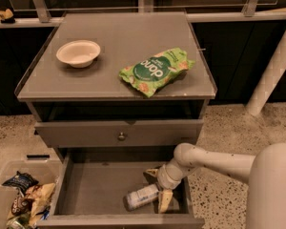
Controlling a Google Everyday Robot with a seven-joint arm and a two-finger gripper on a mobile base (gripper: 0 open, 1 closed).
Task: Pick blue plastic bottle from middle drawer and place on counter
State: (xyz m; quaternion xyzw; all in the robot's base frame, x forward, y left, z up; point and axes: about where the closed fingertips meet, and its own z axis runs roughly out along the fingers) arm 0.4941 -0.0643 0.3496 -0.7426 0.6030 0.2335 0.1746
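The blue plastic bottle (pixel 141 196) lies on its side in the open middle drawer (pixel 93 187), near the front right. My gripper (pixel 155 190) reaches down into the drawer from the right. It is open, with one finger (pixel 151 173) behind the bottle's right end and the other (pixel 164 201) in front of it. The counter (pixel 114 37) is the grey cabinet top above.
A white bowl (pixel 78 53) and a green snack bag (pixel 156 71) lie on the counter. A closed drawer front with a round knob (pixel 121 136) sits above the open drawer. A bin with snack packets (pixel 24 199) stands on the floor at the left. A white post (pixel 271 70) stands at the right.
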